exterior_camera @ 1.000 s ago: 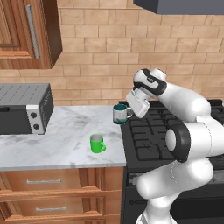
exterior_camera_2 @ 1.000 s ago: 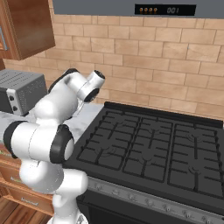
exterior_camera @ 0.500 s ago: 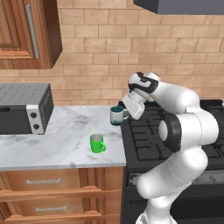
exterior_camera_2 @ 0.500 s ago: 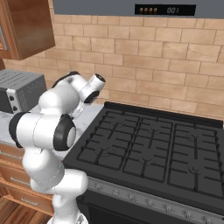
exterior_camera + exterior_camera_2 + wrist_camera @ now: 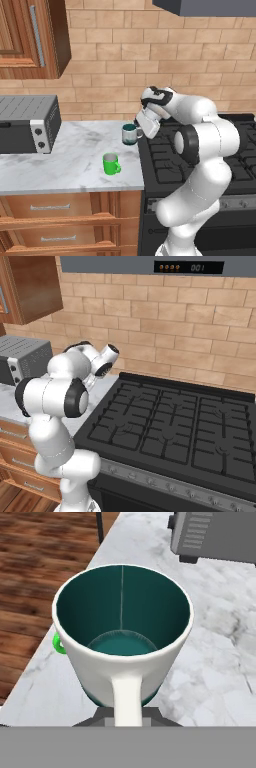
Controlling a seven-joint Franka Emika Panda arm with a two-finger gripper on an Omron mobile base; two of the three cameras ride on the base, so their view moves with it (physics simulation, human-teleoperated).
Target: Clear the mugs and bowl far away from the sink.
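Observation:
A mug [image 5: 130, 134] with a white outside and teal inside hangs low over the back right of the marble counter [image 5: 70, 165], beside the stove. My gripper [image 5: 142, 130] is shut on its handle from the right. In the hand view this mug [image 5: 122, 632] is upright and empty, its white handle [image 5: 126, 697] pinched by my gripper [image 5: 125, 717]. I cannot tell whether its base touches the counter. A bright green mug [image 5: 111, 164] stands on the counter nearer the front edge, and peeks out behind the held mug [image 5: 57, 644]. The bowl and the sink are out of view.
A grey toaster oven [image 5: 25, 124] sits at the counter's left [image 5: 215, 534]. The black gas stove [image 5: 170, 426] adjoins the counter on the right. A wooden wall cabinet [image 5: 30, 35] hangs above. Wooden floor [image 5: 40, 567] lies beyond the counter's front edge.
My gripper has carried the teal mug slightly left and downward, from the stove's edge out over the counter. The green mug has stayed put.

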